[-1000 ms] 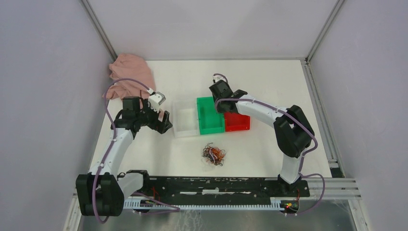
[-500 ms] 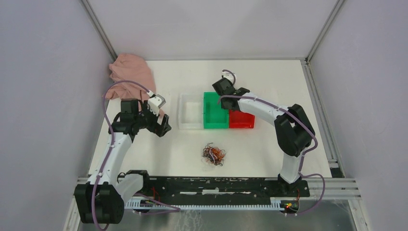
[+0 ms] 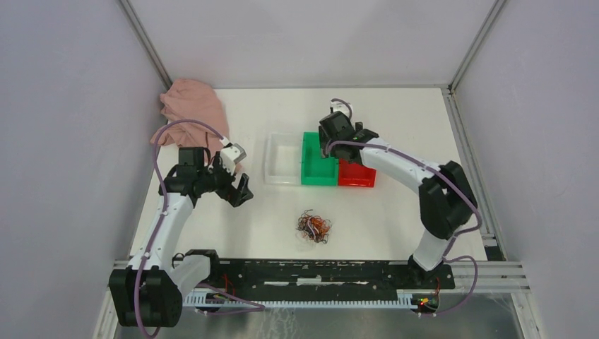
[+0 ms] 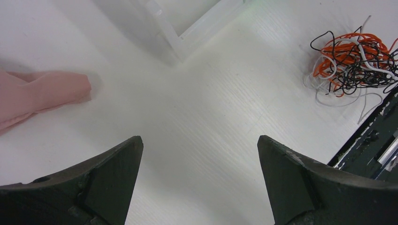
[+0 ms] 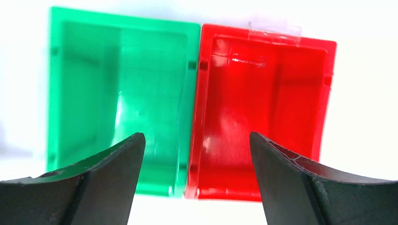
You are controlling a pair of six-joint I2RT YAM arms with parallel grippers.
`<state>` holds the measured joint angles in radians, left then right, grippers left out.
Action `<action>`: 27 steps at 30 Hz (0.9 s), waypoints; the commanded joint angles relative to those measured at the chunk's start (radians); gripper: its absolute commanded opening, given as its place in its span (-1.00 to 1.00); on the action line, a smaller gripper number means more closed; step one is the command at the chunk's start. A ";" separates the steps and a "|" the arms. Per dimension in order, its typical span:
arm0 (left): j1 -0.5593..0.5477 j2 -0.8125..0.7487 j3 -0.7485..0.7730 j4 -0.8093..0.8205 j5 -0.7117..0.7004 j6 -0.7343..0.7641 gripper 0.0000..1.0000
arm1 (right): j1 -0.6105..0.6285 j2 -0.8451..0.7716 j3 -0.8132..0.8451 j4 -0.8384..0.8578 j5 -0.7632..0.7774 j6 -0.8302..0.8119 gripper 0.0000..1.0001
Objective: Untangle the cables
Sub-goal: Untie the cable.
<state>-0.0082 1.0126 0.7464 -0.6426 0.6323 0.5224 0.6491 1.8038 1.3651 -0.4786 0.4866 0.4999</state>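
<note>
The cables (image 3: 313, 227) are a small curly wad of orange, black and whitish wires lying on the white table, near the front middle. In the left wrist view they (image 4: 351, 61) lie at the upper right. My left gripper (image 3: 241, 191) is open and empty, hovering over bare table left of the wad and near the clear bin's corner; its jaws (image 4: 199, 140) stand wide apart. My right gripper (image 3: 337, 141) is open and empty above the green and red bins; its jaws (image 5: 197, 136) straddle the wall where they meet.
A clear bin (image 3: 268, 159), a green bin (image 3: 318, 168) and a red bin (image 3: 357, 176) stand side by side at mid-table, all empty. A pink cloth (image 3: 191, 106) lies at the far left. A black rail (image 3: 318, 272) runs along the near edge.
The three bins have shifted right and farther away with my right gripper above them. My left gripper has drawn back from the clear bin toward the near side.
</note>
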 commanded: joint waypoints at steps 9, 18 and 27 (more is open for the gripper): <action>-0.009 -0.025 0.065 -0.105 0.064 0.128 0.98 | 0.309 -0.399 -0.282 -0.023 -0.333 -0.116 0.62; -0.009 -0.060 0.068 -0.115 0.062 0.130 0.99 | 0.401 -0.305 -0.304 -0.037 -0.457 -0.166 0.36; -0.009 -0.079 0.067 -0.115 0.053 0.129 0.99 | 0.402 -0.197 -0.233 -0.016 -0.440 -0.186 0.08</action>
<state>-0.0135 0.9504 0.7753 -0.7582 0.6632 0.6067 1.0458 1.5764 1.0580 -0.5251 0.0441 0.3347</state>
